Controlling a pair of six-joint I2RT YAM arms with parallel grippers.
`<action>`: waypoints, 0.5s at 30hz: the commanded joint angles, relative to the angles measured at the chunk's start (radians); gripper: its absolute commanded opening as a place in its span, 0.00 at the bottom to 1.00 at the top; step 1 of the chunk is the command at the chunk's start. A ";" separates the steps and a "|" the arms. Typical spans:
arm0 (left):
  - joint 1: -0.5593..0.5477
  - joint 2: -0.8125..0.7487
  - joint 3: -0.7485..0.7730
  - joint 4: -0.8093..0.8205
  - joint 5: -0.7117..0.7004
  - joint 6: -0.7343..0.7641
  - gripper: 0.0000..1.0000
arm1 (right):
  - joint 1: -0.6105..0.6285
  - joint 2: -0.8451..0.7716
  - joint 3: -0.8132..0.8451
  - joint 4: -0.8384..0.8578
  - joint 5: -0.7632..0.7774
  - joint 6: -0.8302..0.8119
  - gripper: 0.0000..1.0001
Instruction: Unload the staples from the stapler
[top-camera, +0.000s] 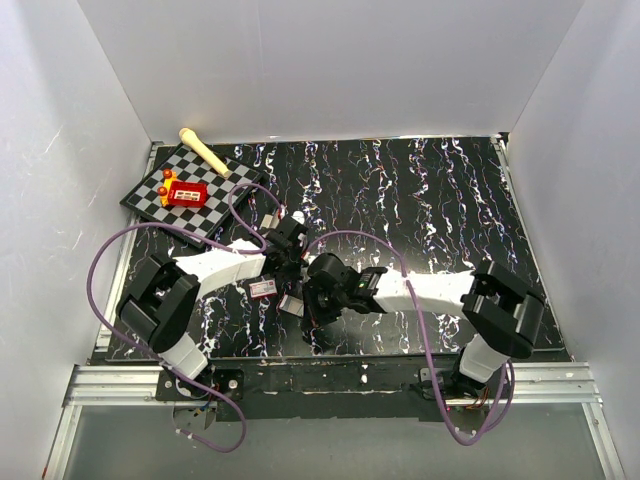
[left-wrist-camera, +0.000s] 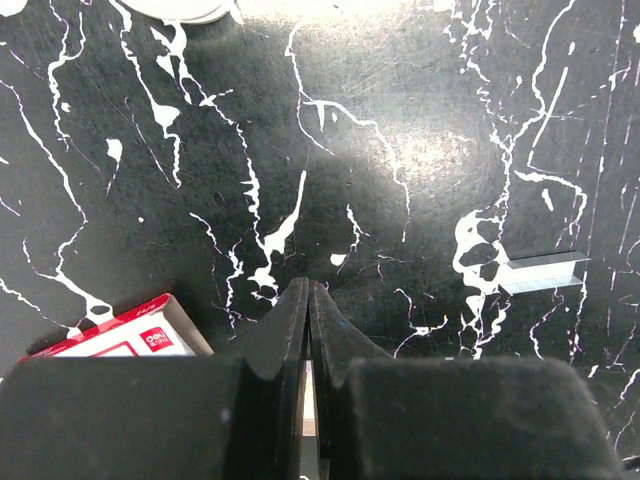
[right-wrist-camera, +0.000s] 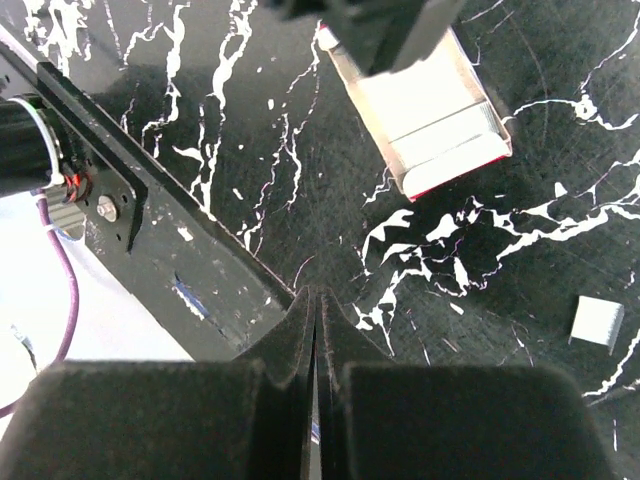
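Observation:
The stapler is hidden in all views. A short grey strip of staples (left-wrist-camera: 541, 272) lies flat on the black marbled table, to the right of my left gripper (left-wrist-camera: 308, 286), which is shut and holds nothing. A small grey ridged block (right-wrist-camera: 598, 322), like a short staple strip, lies to the right of my right gripper (right-wrist-camera: 315, 296), also shut and empty. From above, both grippers meet at the table's middle, left gripper (top-camera: 283, 262) beside right gripper (top-camera: 318, 300).
A small red-and-white box (left-wrist-camera: 120, 335) lies just left of the left fingers, also seen from above (top-camera: 263, 288). An open silvery tray with a red edge (right-wrist-camera: 432, 112) lies ahead of the right gripper. A checkerboard (top-camera: 190, 205) with a red piece and a cream stick (top-camera: 205, 150) sits back left.

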 joint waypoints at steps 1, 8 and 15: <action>0.001 0.011 -0.008 0.018 -0.030 -0.010 0.00 | -0.019 0.042 0.029 0.056 -0.048 0.040 0.01; -0.001 0.034 -0.024 0.017 -0.033 -0.015 0.00 | -0.049 0.098 0.031 0.077 -0.102 0.068 0.01; 0.002 0.029 -0.045 0.008 -0.028 -0.024 0.00 | -0.066 0.139 0.040 0.071 -0.126 0.088 0.01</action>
